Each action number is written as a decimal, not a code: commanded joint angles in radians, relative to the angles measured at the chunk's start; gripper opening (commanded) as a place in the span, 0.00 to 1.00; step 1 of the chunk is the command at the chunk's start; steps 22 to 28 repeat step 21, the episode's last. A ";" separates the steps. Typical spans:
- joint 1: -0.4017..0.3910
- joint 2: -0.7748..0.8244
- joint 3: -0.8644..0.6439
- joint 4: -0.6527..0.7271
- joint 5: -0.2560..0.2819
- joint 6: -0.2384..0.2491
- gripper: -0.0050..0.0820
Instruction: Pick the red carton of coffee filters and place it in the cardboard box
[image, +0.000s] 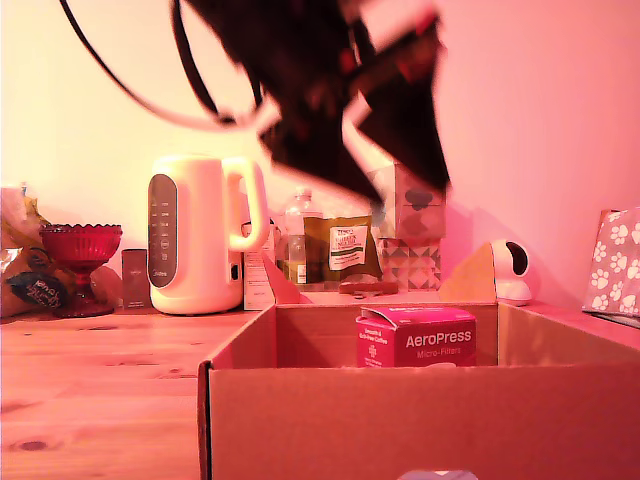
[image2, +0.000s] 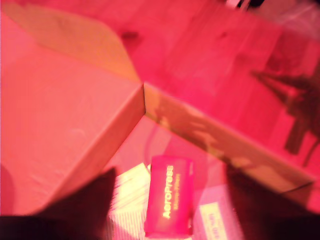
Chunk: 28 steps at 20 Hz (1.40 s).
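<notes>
Nearest in the exterior view is the front wall of the cardboard box (image: 400, 420), which fills the lower frame and hides the box floor. Just behind that wall, the red carton of coffee filters (image: 416, 338) stands inside the box, its white "AeroPress" lettering readable above the rim; the wrist view confirms this, showing the carton (image2: 169, 202) lying on the box bottom among pale paper sheets (image2: 132, 192), close to an inner corner of the box (image2: 145, 97). The placing therefore looks done, and only the arm's retreat seems left. The gripper (image: 345, 110) hangs blurred well above the box, apart from the carton; in the wrist view its two dark fingers (image2: 85, 205) stand spread with nothing between them. Farther back on the wooden table (image: 100, 380) are a cream kettle (image: 205, 235), a red glass goblet (image: 80, 250), a patterned tissue cube (image: 410, 262) and a small white camera (image: 512, 270). The heavy pink cast and motion blur make finer details unreadable.
</notes>
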 joint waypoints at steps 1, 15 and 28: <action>-0.003 -0.049 -0.024 0.044 -0.035 0.005 0.03; 0.344 -0.519 -0.615 0.496 -0.072 -0.163 0.03; 0.407 -0.859 -0.718 0.298 -0.126 -0.178 0.03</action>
